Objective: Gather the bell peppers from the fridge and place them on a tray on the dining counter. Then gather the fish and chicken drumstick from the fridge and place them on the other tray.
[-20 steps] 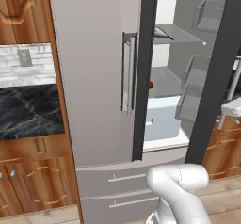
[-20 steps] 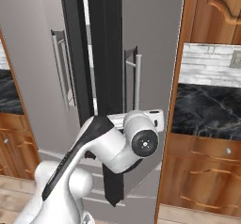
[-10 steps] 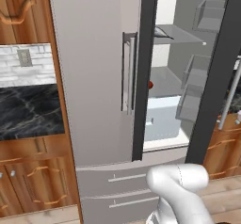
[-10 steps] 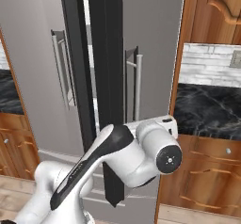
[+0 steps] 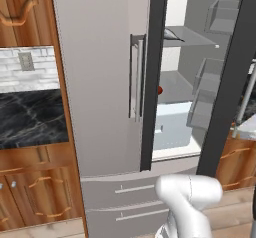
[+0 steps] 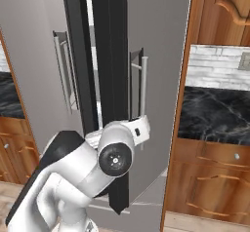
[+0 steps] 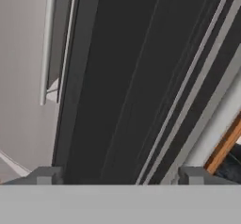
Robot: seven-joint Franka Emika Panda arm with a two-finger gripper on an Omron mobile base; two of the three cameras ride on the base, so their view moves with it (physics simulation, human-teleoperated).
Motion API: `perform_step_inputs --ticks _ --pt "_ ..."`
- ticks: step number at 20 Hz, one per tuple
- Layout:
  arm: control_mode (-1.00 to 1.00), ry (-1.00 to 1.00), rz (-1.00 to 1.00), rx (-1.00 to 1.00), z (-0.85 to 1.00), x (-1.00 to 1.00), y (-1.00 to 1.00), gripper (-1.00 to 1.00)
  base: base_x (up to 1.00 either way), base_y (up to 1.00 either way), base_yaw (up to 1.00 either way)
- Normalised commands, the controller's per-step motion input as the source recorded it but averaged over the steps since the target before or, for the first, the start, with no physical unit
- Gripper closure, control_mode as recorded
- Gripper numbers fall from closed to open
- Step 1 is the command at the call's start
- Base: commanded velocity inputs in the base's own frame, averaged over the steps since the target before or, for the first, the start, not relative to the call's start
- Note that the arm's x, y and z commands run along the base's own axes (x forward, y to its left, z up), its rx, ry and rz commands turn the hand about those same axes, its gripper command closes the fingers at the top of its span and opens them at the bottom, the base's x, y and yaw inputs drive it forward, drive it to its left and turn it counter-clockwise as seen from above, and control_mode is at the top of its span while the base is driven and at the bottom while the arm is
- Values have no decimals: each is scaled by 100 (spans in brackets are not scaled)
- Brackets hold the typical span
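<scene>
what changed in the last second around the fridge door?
The white robot arm swung: its round joint went right, then back left and lower in the right base view. In the hand view the fingers now stand wide apart against the dark edge of the open grey fridge door, holding nothing. Door angle, the small red item inside the fridge, the closed left door and the drawers look unchanged.

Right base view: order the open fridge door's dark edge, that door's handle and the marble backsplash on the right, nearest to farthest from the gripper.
From the gripper, low at the door:
1. Dark door edge, right beside it.
2. Door handle, just right, higher.
3. Marble backsplash, far right.
</scene>
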Motion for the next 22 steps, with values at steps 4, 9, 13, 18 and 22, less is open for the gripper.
perform_step_inputs --ticks 4,9,13,18,22 --pt "-100 1 -27 -16 31 0 90 -100 0 0 0" --pt "-100 15 -35 -14 29 25 81 -100 0 0 0" --pt "-100 19 -25 -8 7 60 36 -100 0 0 0" --pt "-100 1 -7 -13 -3 40 15 -100 0 0 0" --pt "-100 4 -18 -16 -1 55 29 -100 0 0 0"
